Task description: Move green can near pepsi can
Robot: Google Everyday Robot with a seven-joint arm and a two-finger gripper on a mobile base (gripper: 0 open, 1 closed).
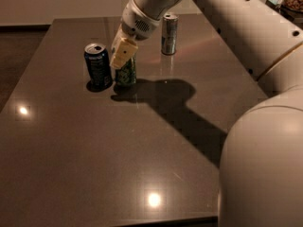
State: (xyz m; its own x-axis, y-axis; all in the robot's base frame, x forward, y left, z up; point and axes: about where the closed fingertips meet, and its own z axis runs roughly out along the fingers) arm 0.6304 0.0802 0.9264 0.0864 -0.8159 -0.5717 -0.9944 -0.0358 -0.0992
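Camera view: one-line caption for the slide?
Gripper at the top of the green can, standing beside the pepsi can on a dark table; slim silver can behind.

The green patterned metal can (126, 74) stands upright just beside the upright dark blue metal can (98, 65), the end effector (123, 54) opening at its top.

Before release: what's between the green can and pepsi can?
Only bare table separates green can and pepsi can in the camera view; the gripper is at the green can's top.
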